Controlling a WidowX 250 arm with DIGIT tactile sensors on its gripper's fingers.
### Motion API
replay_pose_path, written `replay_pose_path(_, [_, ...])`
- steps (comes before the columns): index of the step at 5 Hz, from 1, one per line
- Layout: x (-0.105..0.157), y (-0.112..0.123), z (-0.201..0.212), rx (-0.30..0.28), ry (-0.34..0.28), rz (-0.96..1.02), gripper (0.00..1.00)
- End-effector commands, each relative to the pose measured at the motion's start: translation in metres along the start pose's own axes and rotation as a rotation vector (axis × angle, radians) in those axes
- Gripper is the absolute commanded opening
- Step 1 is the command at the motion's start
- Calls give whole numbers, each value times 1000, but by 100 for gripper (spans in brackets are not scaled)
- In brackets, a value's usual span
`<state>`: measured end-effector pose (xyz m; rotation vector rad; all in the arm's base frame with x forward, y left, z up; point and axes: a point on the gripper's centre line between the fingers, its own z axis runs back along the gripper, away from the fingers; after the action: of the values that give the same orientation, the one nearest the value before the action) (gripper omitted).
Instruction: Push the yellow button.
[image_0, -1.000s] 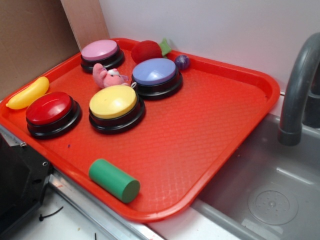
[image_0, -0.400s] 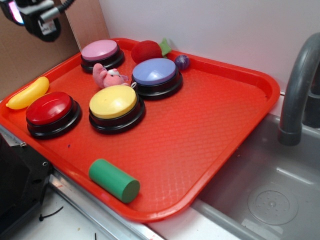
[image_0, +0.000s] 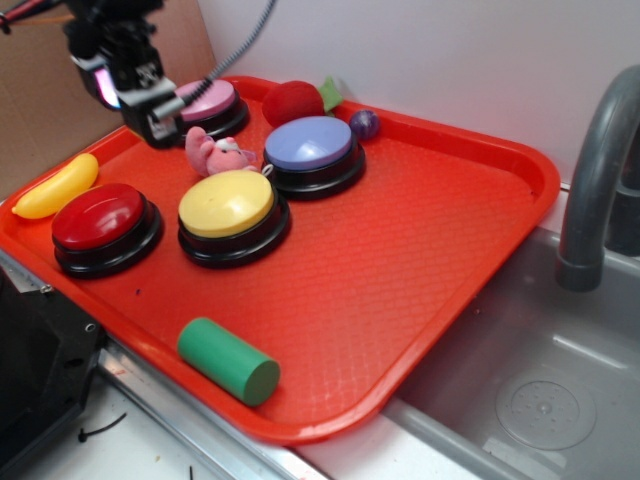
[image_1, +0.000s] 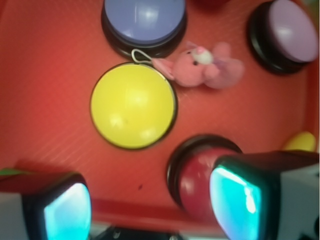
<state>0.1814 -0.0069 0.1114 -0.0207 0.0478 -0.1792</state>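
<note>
The yellow button (image_0: 226, 203) has a pale yellow dome on a black base and sits left of centre on the red tray (image_0: 430, 260). In the wrist view the yellow button (image_1: 133, 105) lies ahead of the fingers, uncovered. My gripper (image_0: 150, 115) hangs above the tray's back-left corner, behind and to the left of the yellow button and apart from it. It partly hides the pink button (image_0: 210, 100). In the wrist view my gripper (image_1: 150, 205) is open, its fingers wide apart with nothing between them.
A red button (image_0: 98, 216) sits left of the yellow one, and a blue button (image_0: 308, 143) behind it. A pink plush toy (image_0: 215, 153), a yellow banana toy (image_0: 55, 187), a red toy fruit with a green top, a small purple ball (image_0: 365, 124) and a green cylinder (image_0: 228, 360) also lie on the tray. Sink (image_0: 530, 390) and faucet (image_0: 595, 180) are at the right.
The gripper came into view at the top left and moved down and to the right, over the tray's back-left corner. The objects on the tray have not moved.
</note>
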Motion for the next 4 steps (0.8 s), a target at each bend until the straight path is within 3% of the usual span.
replay_pose_path(1, [23,10,-42,13,52,-22,100])
replay_pose_path(3, [28,-3,-70,36,63,-55,100])
replay_pose_path(4, [26,-6,-65,33,64,-60,100])
